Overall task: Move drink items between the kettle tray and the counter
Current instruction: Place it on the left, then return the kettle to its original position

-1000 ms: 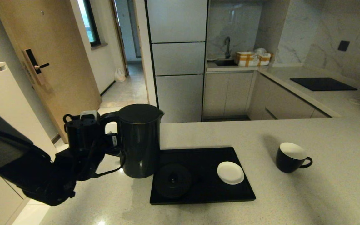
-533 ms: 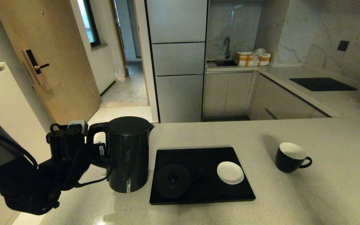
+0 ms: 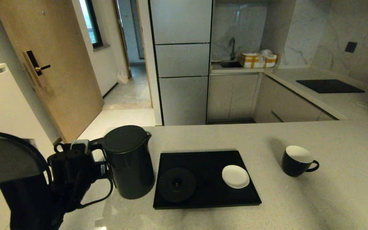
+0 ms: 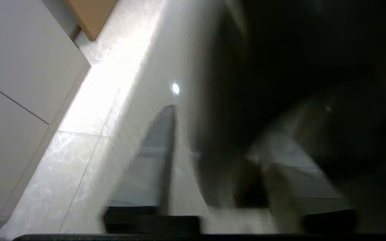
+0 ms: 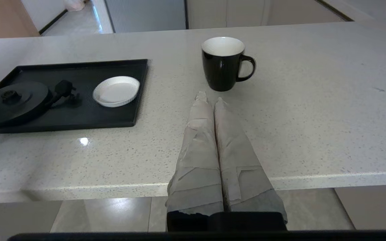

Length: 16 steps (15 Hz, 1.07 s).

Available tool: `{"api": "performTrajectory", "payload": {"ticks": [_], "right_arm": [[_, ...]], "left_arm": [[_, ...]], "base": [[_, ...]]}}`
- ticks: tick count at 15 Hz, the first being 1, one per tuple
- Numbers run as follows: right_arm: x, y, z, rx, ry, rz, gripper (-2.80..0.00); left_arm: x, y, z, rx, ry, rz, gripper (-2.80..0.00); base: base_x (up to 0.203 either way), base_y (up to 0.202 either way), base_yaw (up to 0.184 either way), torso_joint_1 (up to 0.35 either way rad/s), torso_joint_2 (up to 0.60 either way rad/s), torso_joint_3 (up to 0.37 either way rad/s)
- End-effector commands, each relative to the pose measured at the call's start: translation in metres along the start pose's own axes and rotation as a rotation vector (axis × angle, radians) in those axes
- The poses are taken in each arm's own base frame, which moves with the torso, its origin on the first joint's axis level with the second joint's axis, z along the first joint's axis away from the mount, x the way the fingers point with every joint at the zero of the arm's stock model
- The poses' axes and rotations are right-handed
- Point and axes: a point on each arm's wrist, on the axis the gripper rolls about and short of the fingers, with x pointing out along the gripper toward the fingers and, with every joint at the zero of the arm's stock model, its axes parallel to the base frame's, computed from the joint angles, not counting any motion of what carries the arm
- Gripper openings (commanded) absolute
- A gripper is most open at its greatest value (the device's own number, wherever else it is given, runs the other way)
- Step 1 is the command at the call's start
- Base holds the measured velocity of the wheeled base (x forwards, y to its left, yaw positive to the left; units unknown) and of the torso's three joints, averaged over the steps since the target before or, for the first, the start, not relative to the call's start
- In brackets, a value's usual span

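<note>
Head view first: I see my left gripper (image 3: 102, 166) at the loop handle of the black electric kettle (image 3: 128, 163), which stands upright on the speckled counter (image 3: 299, 204) just beside the left edge of the kettle tray (image 3: 203, 203); from this angle I cannot tell whether the fingers are clamped on the handle or apart. Taking the tray as my landmark, the round kettle base disc (image 3: 176, 184) lies in its left half, the white saucer (image 3: 235, 176) in its right half, and the black mug (image 3: 297, 160) stands on the counter well to the right of it, handle pointing away from the tray. Left wrist view gives me only a blurred dark mass close to the lens over pale counter, so the grip stays unreadable. Right wrist view: my right gripper (image 5: 209, 96) is held level, well back from the mug, its wrapped fingers (image 5: 199, 140) pressed together and holding nothing, with the tray off to one side.
</note>
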Motion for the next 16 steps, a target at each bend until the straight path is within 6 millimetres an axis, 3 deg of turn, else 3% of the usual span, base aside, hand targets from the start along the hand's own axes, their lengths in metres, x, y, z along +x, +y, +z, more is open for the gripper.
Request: {"api": "performTrajectory", "payload": {"ticks": [1, 7, 11, 14, 15, 16], "right_arm": [[0.0, 0.0, 0.0, 0.0, 0.002, -0.003, -2.8], [0.0, 0.0, 0.0, 0.0, 0.002, -0.001, -2.8], [0.0, 0.0, 0.0, 0.0, 0.002, -0.001, -2.8], [0.0, 0.0, 0.0, 0.0, 0.002, 0.0, -2.8], [0.0, 0.0, 0.0, 0.0, 0.002, 0.0, -2.8], [0.0, 0.0, 0.0, 0.0, 0.002, -0.001, -2.8]], "left_arm": [[-0.005, 0.0, -0.024, 0.021, 0.072, -0.002, 0.0], [-0.028, 0.006, -0.017, 0.016, 0.065, -0.018, 0.0], [-0.07, 0.019, -0.011, 0.017, 0.069, -0.042, 0.0], [-0.094, 0.029, 0.009, -0.017, -0.034, -0.034, 0.0], [-0.104, 0.032, 0.017, -0.025, -0.075, -0.031, -2.8], [-0.115, 0.037, 0.026, -0.03, -0.111, -0.028, -2.8]], "base": [[0.0, 0.0, 0.0, 0.0, 0.0, 0.0], [0.0, 0.0, 0.0, 0.0, 0.0, 0.0], [0.0, 0.0, 0.0, 0.0, 0.0, 0.0], [0.0, 0.0, 0.0, 0.0, 0.0, 0.0], [0.0, 0.0, 0.0, 0.0, 0.0, 0.0], [0.0, 0.0, 0.0, 0.0, 0.0, 0.0]]}}
